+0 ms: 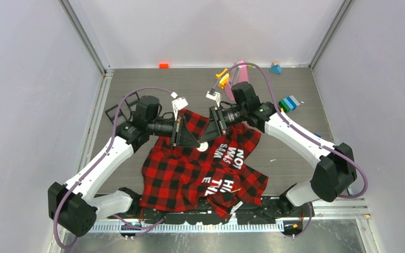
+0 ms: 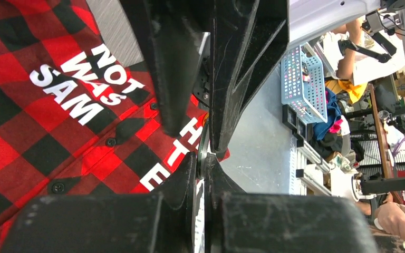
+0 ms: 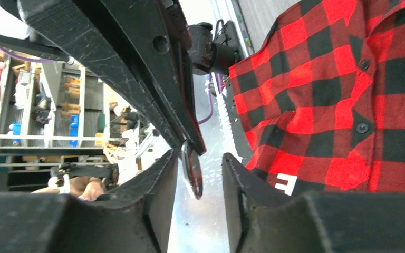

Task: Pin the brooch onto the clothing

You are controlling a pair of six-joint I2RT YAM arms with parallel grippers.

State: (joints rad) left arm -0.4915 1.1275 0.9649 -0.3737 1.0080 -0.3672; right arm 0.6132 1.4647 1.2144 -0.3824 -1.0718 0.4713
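Observation:
The clothing (image 1: 190, 168) is a red-and-black check shirt with white lettering, spread on the table between the arms; it also shows in the left wrist view (image 2: 42, 116) and the right wrist view (image 3: 348, 95). The brooch (image 1: 203, 147) is a thin round disc held above the shirt. My left gripper (image 2: 204, 163) is shut on the brooch (image 2: 203, 150), seen edge-on. My right gripper (image 3: 200, 171) is open, its jaws either side of the brooch (image 3: 192, 174) with a gap on the right. The two grippers meet tip to tip (image 1: 204, 138).
Small toys lie at the back of the table: an orange block (image 1: 163, 65), a yellow piece (image 1: 222, 78), a pink item (image 1: 240, 71), a blue block (image 1: 276, 67) and green-blue blocks (image 1: 289, 104). A black frame (image 1: 120, 107) sits at the left.

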